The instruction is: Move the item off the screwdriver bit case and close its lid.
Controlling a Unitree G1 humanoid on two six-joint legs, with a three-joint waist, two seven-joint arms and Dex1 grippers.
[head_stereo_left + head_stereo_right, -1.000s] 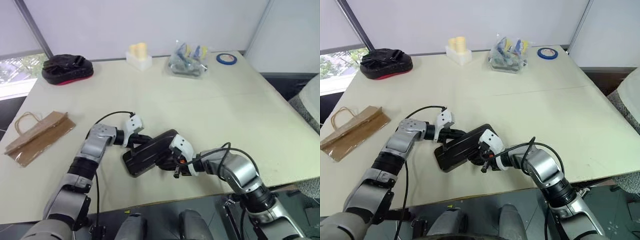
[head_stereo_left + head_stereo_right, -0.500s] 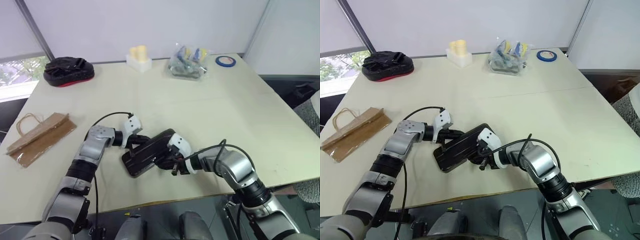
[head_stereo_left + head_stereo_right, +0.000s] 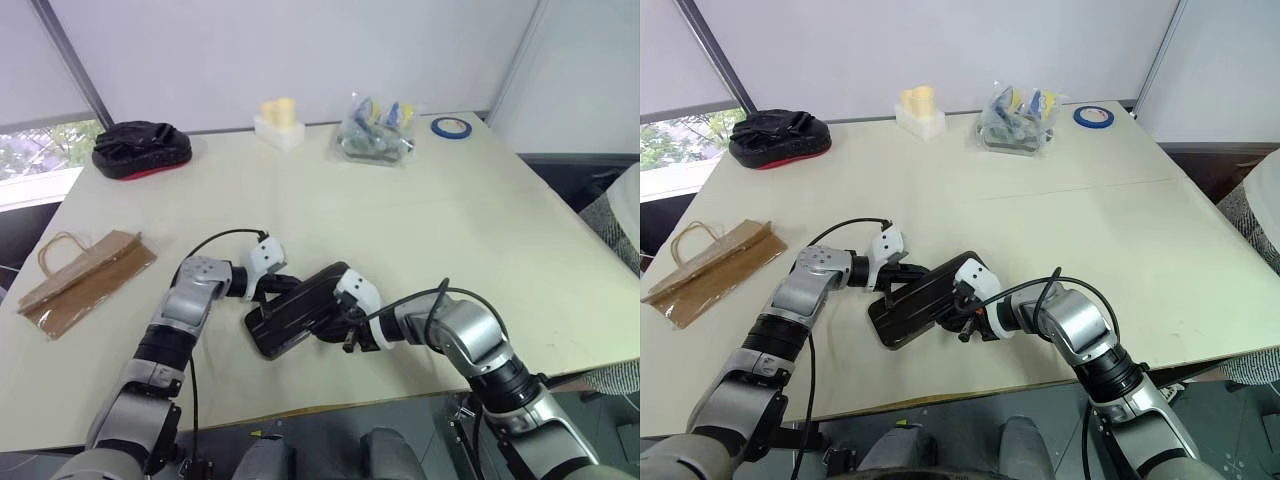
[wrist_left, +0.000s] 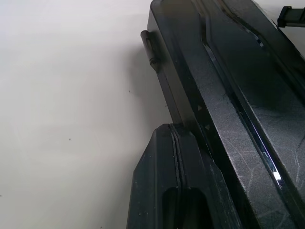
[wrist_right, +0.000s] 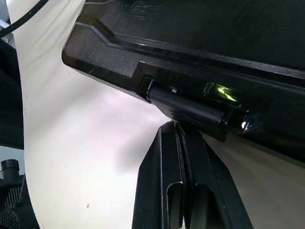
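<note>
Pressing in from both sides, the two tools sit at the dark case in the lower middle of the frame. The left tool has its fingers pinched fully together, holding nothing, its tip against the case's upper-left edge; the left wrist view shows the closed fingers butting up to the side wall just below a small hinge tab. The right tool is also squeezed flat with nothing between its fingers, and in the right wrist view its closed tip meets the black latch on the front edge of the screwdriver bit case.

The lid looks down over the tray, smoky and dark, though whether the latch has actually clicked cannot be told from these views. So the judgement is that the closing step is in hand, near its end: the next move seems to call for a firm push on the latch while the left tool braces the opposite side so the case does not slide on the desk.

The paper bag is already clear of the case, lying flat at the left edge of the frame, well apart from it, twine handles toward the upper left.
</note>
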